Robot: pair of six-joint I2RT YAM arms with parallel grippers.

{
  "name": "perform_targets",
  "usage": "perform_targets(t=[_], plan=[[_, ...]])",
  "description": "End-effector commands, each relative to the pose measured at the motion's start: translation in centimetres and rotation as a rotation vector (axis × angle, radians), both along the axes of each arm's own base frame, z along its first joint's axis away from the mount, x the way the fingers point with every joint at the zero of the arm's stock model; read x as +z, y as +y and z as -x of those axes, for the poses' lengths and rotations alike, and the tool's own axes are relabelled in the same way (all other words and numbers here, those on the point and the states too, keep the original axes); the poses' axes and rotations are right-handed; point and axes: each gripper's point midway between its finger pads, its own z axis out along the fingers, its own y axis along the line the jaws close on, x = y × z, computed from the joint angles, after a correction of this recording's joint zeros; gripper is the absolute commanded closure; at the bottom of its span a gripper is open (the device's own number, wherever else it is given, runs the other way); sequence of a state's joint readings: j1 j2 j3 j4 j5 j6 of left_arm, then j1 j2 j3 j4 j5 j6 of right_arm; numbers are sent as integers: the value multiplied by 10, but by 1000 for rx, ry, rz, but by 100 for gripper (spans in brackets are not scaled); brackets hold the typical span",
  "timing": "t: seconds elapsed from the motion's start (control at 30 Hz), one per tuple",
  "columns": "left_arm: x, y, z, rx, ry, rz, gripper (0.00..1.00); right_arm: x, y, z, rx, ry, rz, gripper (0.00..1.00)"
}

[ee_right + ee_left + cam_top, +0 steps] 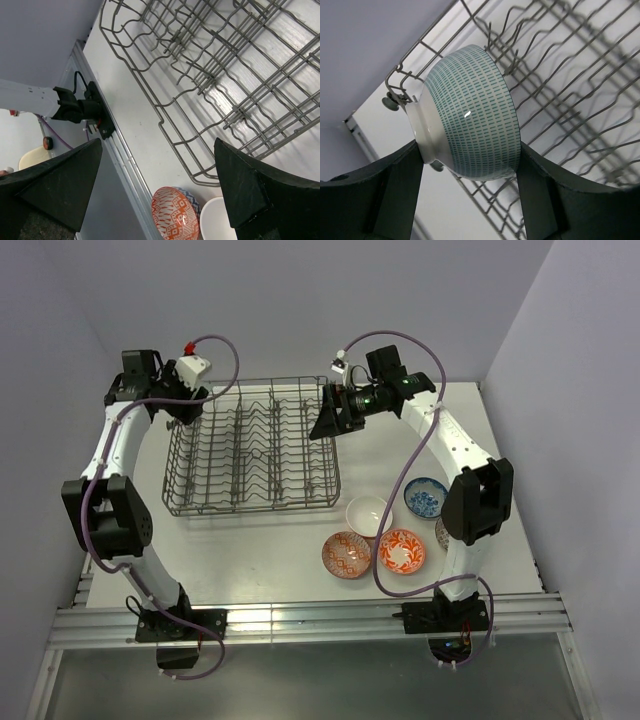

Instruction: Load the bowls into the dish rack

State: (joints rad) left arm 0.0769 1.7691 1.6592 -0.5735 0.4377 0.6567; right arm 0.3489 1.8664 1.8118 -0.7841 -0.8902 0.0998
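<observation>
While clamped in the left tool [188,405], the green-dashed bowl [470,115] is hung over the dish rack [250,508].
Top view: the right tool [325,420] is seen at the rack's far right edge; a white bowl [369,515], blue-white bowl [426,497] and two red-orange bowls [346,554] are set on the worktop [280,560]. Left wrist: the bowl is gripped on edge. Right wrist: jaws are spread wide, empty.

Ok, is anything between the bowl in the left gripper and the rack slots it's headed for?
Nothing visible. The left gripper holds the pale green bowl by the dish rack at its far left corner, and the wire rows there hold no other dishes. The right gripper hangs open at the opposite side.
</observation>
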Motion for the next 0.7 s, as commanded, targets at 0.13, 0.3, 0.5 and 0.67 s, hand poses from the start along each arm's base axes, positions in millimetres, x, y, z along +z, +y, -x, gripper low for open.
perform_targets(t=[0.13, 0.3, 0.5, 0.67], plan=[[4, 5, -31, -155, -202, -282, 100, 9, -8, 3, -3, -49, 24, 0], [-17, -3, -40, -252, -243, -443, 100, 4, -10, 0, -11, -44, 34, 0], [-40, -16, -49, -383, -320, -606, 100, 1, -15, 0, -16, -38, 41, 0], [-49, -14, -66, -421, -363, -685, 100, -3, -22, 0, -22, -36, 57, 0]])
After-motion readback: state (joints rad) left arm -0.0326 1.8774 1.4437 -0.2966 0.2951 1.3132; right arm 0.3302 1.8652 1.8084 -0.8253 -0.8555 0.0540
